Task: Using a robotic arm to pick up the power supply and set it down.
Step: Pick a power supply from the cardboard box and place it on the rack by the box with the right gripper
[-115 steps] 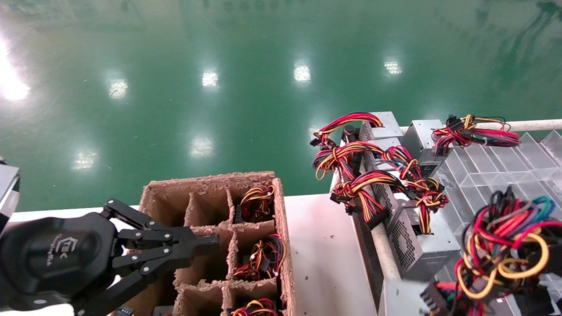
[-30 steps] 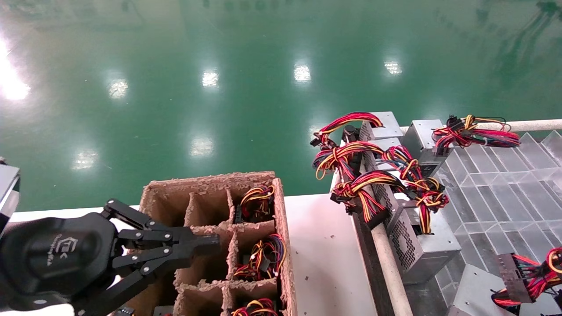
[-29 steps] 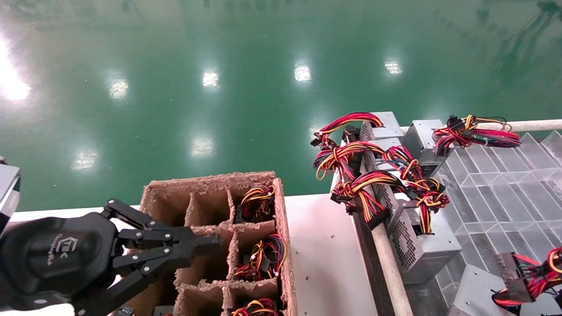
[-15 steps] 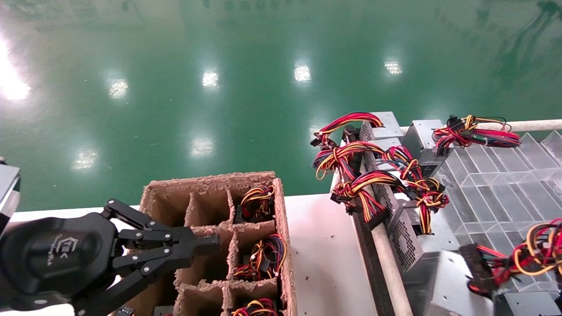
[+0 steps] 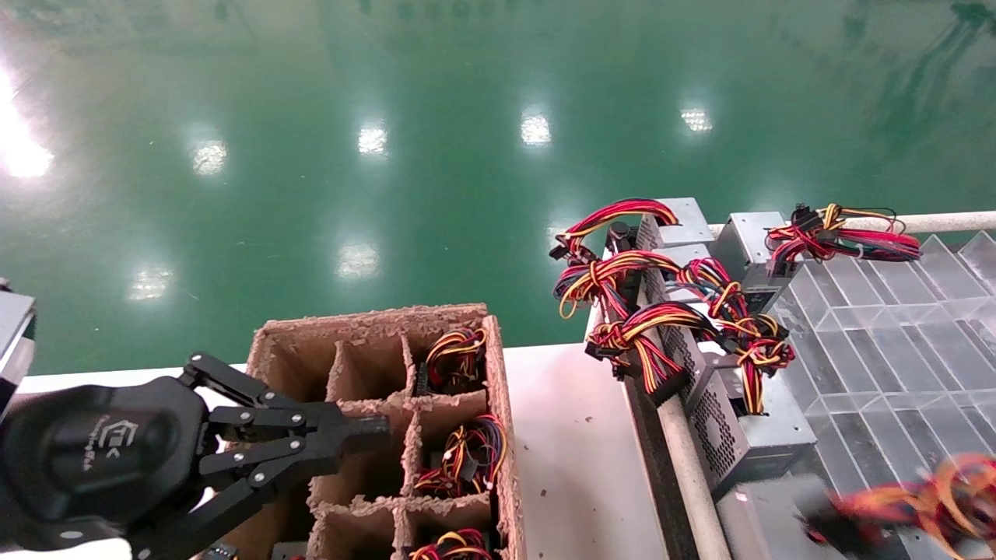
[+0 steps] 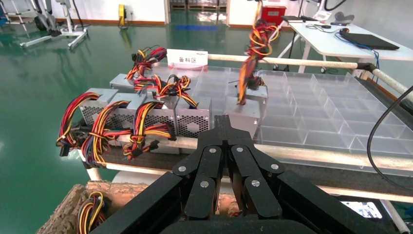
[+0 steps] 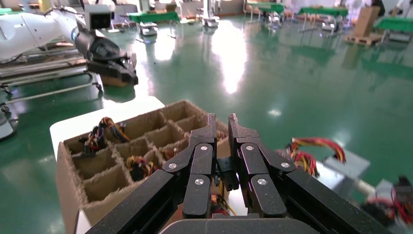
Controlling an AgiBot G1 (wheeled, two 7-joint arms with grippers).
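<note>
My right gripper (image 7: pixel 221 122) is shut on a black connector (image 7: pixel 225 173) of the power supply's wire bundle, with yellow wires trailing below it. In the left wrist view the silver power supply (image 6: pixel 246 111) hangs from its red and yellow wires (image 6: pixel 253 53) over the clear tray. The head view shows it blurred at the lower right edge (image 5: pixel 766 509), its wires (image 5: pixel 918 502) beside it; the right gripper itself is out of that view. My left gripper (image 5: pixel 373 426) is shut and empty, parked over the brown divider box (image 5: pixel 373 319).
A row of other silver supplies (image 5: pixel 731 435) with wire bundles lines the near edge of the clear compartment tray (image 5: pixel 895 327). Several box cells hold wired units. A white table strip (image 5: pixel 576 451) lies between box and tray. Green floor lies beyond.
The held supply and its wires were higher half a second ago; now they sit lower at the right edge, blurred by motion. The left gripper has not moved.
</note>
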